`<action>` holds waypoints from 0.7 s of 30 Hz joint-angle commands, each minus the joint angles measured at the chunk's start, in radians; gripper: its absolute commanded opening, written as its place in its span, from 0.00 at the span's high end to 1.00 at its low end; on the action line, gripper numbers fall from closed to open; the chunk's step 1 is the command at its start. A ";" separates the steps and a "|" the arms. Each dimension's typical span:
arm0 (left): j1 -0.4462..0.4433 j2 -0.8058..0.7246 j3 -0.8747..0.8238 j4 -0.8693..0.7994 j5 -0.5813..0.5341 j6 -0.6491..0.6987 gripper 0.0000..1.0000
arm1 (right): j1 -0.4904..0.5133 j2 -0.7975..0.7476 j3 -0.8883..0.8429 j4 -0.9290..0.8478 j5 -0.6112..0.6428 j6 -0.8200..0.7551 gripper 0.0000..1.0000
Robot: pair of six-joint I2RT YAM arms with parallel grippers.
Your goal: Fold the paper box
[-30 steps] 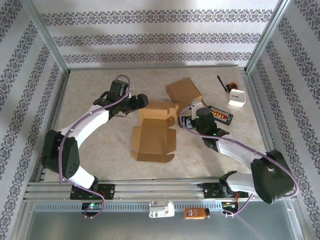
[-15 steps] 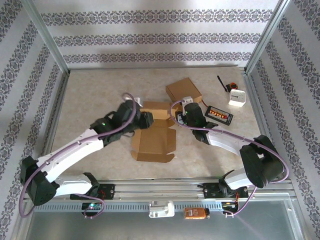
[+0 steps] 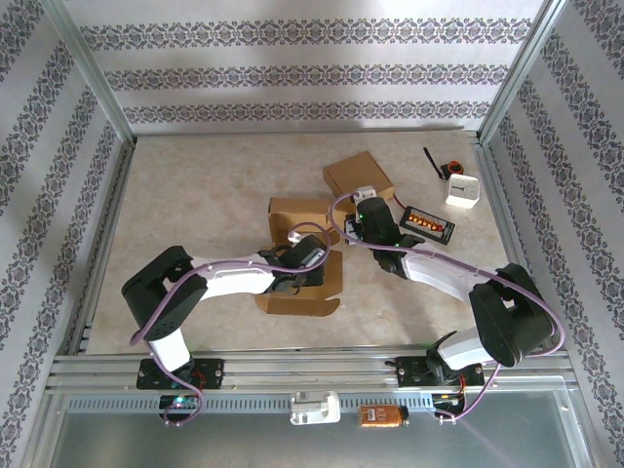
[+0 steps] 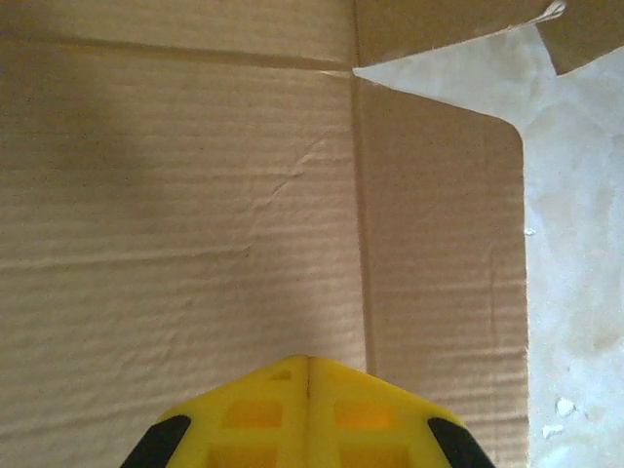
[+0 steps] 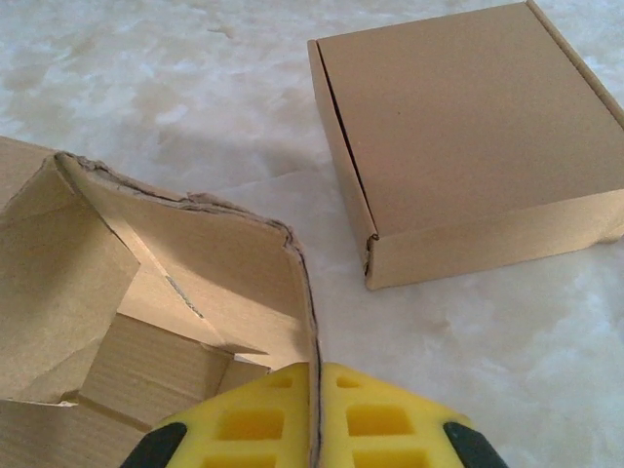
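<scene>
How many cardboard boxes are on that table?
2: a closed box toward the back, and an unfolded box lying just in front of it.

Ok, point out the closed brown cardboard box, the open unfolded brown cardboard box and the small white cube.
Closed brown cardboard box [image 5: 468,117]: right wrist view, middle of its top face.
Open unfolded brown cardboard box [image 4: 175,195]: left wrist view, on a flat panel.
Small white cube [image 3: 462,192]: top external view, its upper face.
</scene>
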 commanded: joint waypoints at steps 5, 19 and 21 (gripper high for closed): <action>0.016 0.131 0.039 0.156 0.054 -0.024 1.00 | 0.015 -0.022 0.062 -0.108 -0.039 0.105 1.00; 0.048 0.172 0.045 0.104 0.055 0.009 1.00 | 0.021 0.022 0.276 -0.415 -0.094 0.203 1.00; 0.048 0.174 0.057 0.082 0.048 0.026 1.00 | 0.021 0.032 0.303 -0.435 -0.105 0.193 1.00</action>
